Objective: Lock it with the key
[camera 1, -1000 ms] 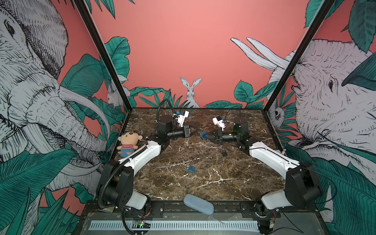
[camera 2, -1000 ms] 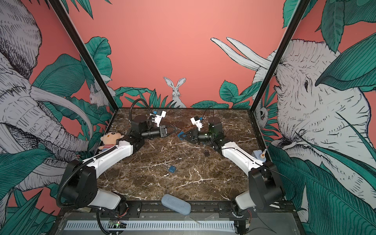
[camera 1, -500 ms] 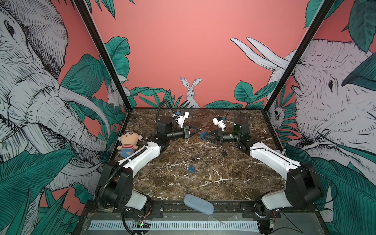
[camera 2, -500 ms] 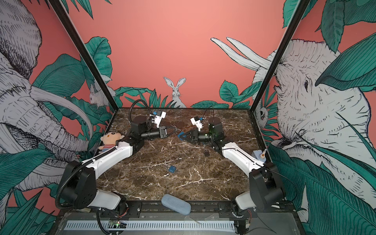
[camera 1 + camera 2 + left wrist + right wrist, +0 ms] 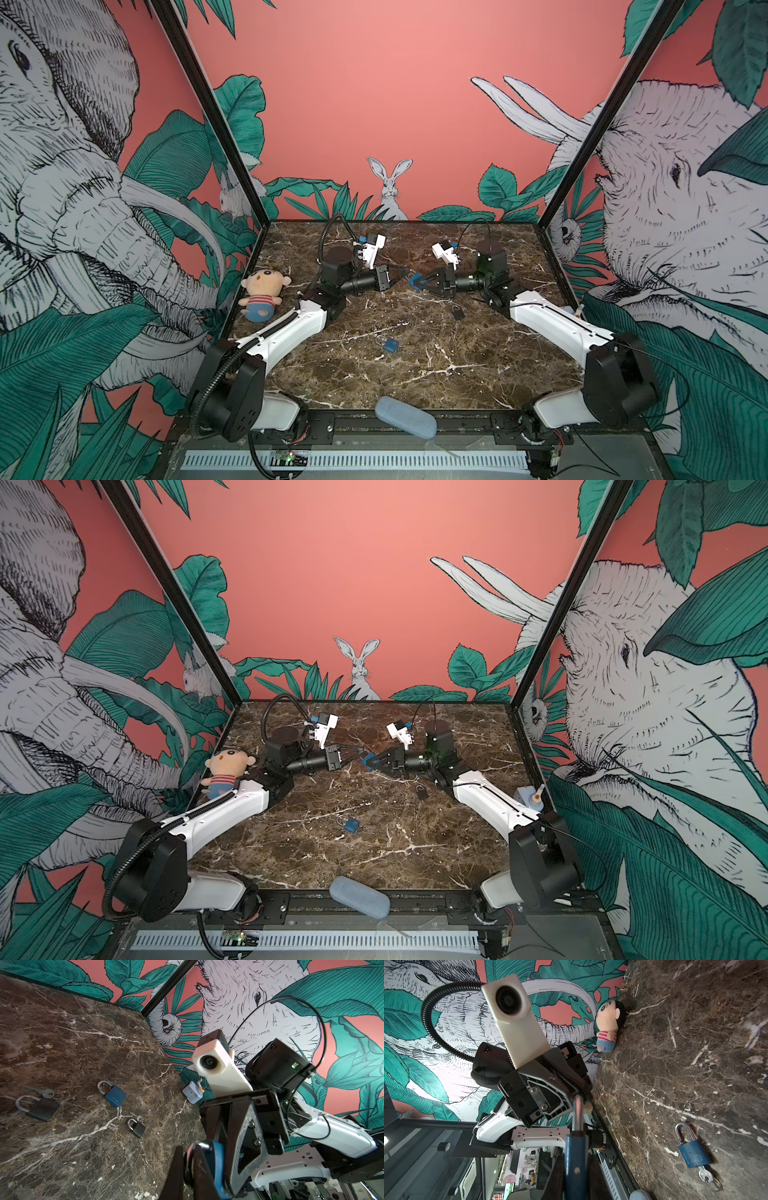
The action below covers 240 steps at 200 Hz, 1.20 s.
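Lying near held padlock, loose blue padlock, doll

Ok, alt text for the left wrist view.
The right gripper holds a blue padlock, the left gripper pinching its shackle. On the marble table behind lie a large black padlock, a second blue padlock and a small black padlock.

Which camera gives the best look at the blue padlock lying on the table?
The right wrist view: the blue metal padlock is large, with a key at its base. The left wrist view doesn't show it; in both top views it is a tiny speck.
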{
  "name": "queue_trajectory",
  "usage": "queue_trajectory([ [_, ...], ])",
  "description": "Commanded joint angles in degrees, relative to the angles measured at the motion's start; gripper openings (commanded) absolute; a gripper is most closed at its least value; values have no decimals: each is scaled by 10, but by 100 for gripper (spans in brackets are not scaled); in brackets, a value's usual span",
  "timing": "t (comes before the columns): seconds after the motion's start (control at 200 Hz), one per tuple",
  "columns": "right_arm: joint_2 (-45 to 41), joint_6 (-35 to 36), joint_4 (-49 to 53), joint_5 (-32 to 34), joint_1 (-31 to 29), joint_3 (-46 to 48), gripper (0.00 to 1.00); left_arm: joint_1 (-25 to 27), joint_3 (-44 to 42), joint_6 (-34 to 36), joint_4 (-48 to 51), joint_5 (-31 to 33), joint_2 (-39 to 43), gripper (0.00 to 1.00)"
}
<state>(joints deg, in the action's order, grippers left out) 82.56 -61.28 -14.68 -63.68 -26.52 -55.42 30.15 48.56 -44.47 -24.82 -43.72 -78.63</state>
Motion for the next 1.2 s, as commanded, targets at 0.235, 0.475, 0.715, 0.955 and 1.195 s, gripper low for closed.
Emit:
queue_trajectory([
  [0.235, 1, 36, -144, 21, -17, -52, 0, 91, -34, 16, 97, -104, 25, 0],
  [0.475, -14, 113, -39, 33, -19, -50, 0, 72, 10, 9, 77, -80, 3, 0],
  [0.715, -24, 139, -15, 39, -24, -31, 0, 23, 43, -49, 10, -110, -19, 0],
  [0.955, -23, 115, -54, 29, -27, -21, 0, 12, 67, -62, 7, -116, -24, 9],
  [1.195, -17, 102, -72, 22, -30, -22, 0, 7, 61, -102, -50, -125, -35, 25],
])
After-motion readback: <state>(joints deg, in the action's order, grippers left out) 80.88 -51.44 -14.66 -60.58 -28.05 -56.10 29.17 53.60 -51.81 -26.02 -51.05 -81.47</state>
